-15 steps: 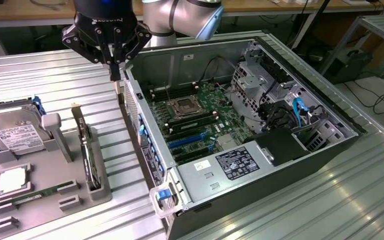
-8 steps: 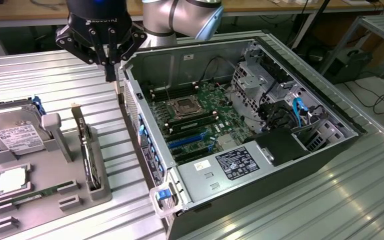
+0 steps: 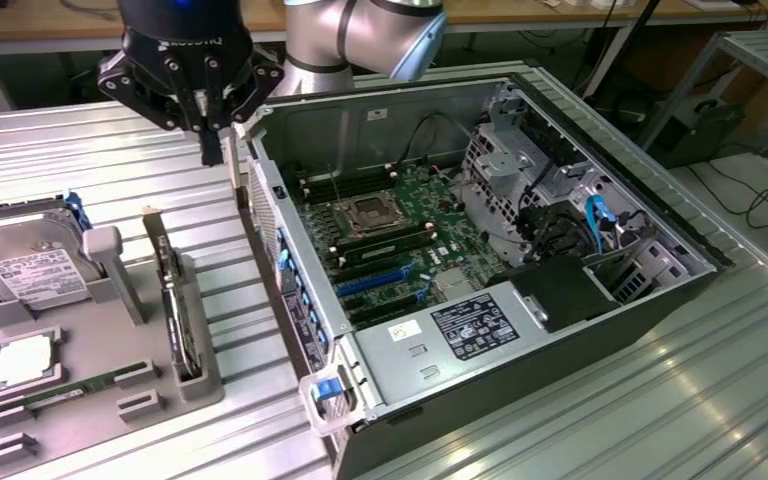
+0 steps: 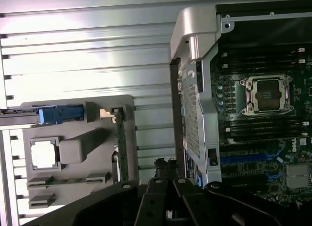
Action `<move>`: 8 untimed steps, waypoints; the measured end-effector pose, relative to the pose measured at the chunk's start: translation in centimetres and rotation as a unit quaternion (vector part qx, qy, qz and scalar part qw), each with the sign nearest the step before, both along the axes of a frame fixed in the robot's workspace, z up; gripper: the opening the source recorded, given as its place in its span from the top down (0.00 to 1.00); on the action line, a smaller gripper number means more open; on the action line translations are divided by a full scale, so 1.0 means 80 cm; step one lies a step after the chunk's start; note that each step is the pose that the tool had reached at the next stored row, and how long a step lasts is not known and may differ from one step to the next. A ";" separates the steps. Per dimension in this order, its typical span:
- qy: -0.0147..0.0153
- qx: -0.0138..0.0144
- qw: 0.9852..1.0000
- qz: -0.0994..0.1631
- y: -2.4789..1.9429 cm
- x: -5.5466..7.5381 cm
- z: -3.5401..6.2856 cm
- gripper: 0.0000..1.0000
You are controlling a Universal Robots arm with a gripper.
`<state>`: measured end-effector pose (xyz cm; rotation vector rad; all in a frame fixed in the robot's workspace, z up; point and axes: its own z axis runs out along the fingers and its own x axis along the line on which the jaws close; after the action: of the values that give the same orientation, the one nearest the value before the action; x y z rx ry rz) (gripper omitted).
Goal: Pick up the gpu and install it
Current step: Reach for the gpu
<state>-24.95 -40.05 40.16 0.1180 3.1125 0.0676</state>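
Going from the exterior view's left: a grey holder point(image 3: 107, 270) sits on the ribbed metal table point(image 3: 104, 150). A hard drive point(image 3: 24, 265) stands in it, a processor chip point(image 3: 24, 362) lies flat, and there's a memory stick point(image 3: 84, 388) right beside the chip. The gpu point(image 3: 168, 295) is parked on edge in the slot along the holder's right side, nothing touching it. Next over, the gripper point(image 3: 209, 158) hangs above the strip of table between the holder and the computer case point(image 3: 598, 345), fingers pressed together on nothing. The case lies open with the motherboard point(image 3: 398, 240) showing and the power supply point(image 3: 471, 325) at the near end.
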 end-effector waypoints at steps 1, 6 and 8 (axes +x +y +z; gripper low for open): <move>0.000 0.000 1.000 0.000 -0.0001 -0.001 0.000 0.89; 0.000 0.000 1.000 0.000 -0.0006 -0.008 0.000 0.89; 0.000 0.000 1.000 0.000 -0.0010 -0.010 0.000 0.89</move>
<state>-25.78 -40.13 40.16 0.1180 3.1125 0.0677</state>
